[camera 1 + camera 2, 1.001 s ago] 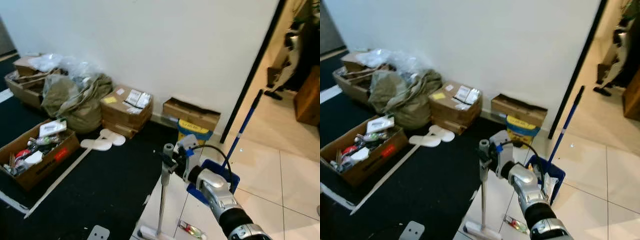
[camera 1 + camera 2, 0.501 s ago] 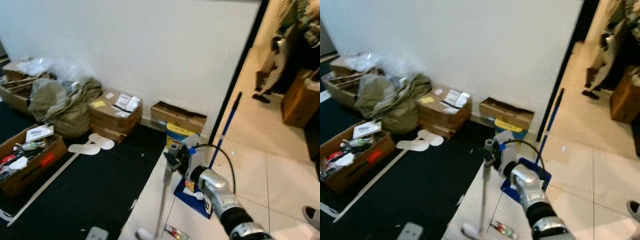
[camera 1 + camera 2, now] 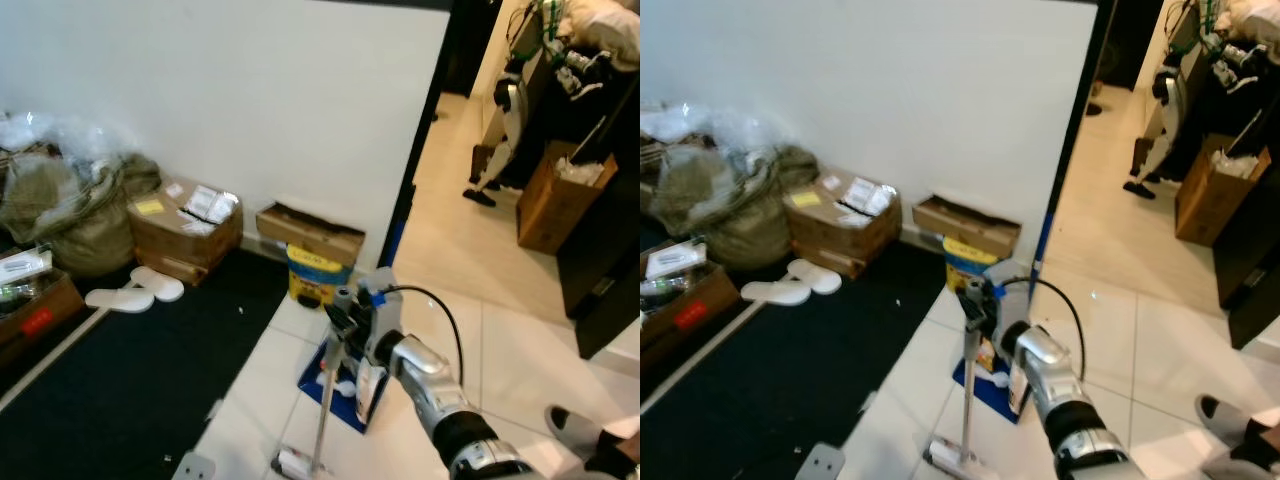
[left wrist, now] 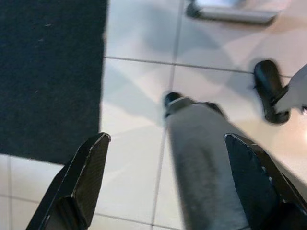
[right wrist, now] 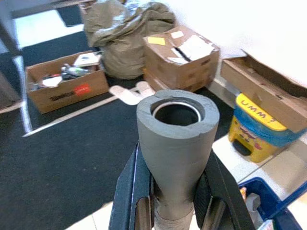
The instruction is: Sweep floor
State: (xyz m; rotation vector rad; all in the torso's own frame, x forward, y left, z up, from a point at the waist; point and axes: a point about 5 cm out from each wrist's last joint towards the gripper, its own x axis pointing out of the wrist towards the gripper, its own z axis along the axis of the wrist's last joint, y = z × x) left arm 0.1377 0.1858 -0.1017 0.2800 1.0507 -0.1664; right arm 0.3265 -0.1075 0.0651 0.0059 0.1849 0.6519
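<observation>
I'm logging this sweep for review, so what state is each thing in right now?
Broom handle: upright, head on the tiles.
Right gripper: shut on the broom handle near its top.
Left gripper: open, over the tiles.
Blue dustpan: lying on the tiles, litter in it.
Flat cardboard box: open, against the wall.
Slippers: lying on the black mat.

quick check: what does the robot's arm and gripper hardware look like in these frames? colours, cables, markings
The right arm is a silver metallic shell with a black ribbed cuff nearer the body. A thin black cable loops above it, and blue parts sit at the wrist. The right gripper has two long black fingers. The left gripper has flat, tapered, glossy black fingers. No readable markings.
</observation>
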